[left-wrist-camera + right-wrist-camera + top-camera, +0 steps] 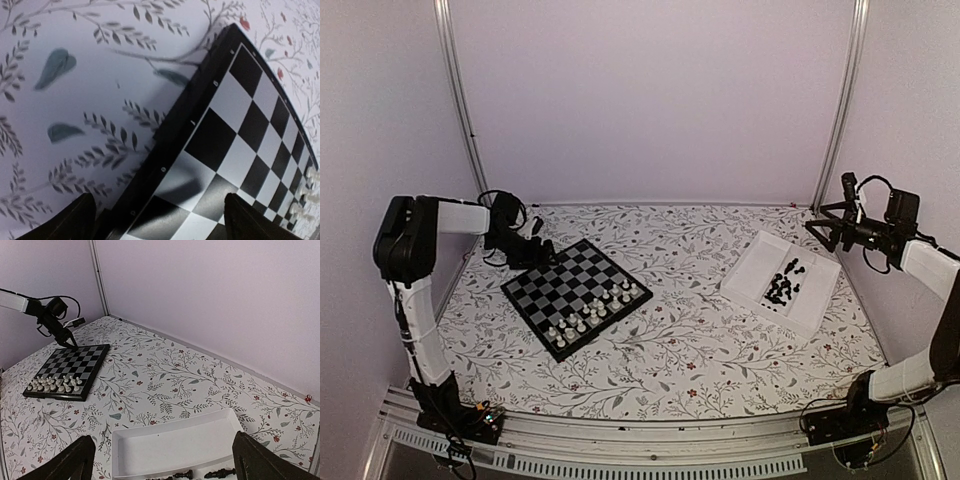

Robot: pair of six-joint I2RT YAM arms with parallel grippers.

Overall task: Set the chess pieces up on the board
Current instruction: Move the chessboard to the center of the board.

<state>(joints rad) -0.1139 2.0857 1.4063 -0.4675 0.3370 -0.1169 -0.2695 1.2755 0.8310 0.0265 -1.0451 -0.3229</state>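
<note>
The black chess pieces (pixel 783 285) lie in a loose heap in the middle of the white tray (pixel 760 262) on the right of the table (pixel 690 345). None stands on the board (pixel 575 292), which sits left of centre, turned corner-on. The white pieces (pixel 595 312) fill two rows along its near-right side, and the rows along its far-left side are bare, so the work seems hardly begun on the black side. The right gripper (pixel 167 462) hangs high over the far right end of the tray with its fingers spread wide and nothing between them. The left gripper (pixel 160 222) sits low at the middle of the board's far-left edge, also spread and empty, one finger over the cloth and the other over the squares. The step in hand is probably gripping the board's edge with the left arm to turn it straight. To pick a black piece well after that, the right arm should come straight down over a piece at the edge of the heap, close on it alone, and lift clear of the tray wall. The pieces are small and crowded, so a grip into the middle would likely take two or knock some over. The right wrist view cuts the heap off at its lower edge, showing only a few pieces. From above the kinds of piece cannot be told. Whether the left fingers touch the board is also unclear.
</note>
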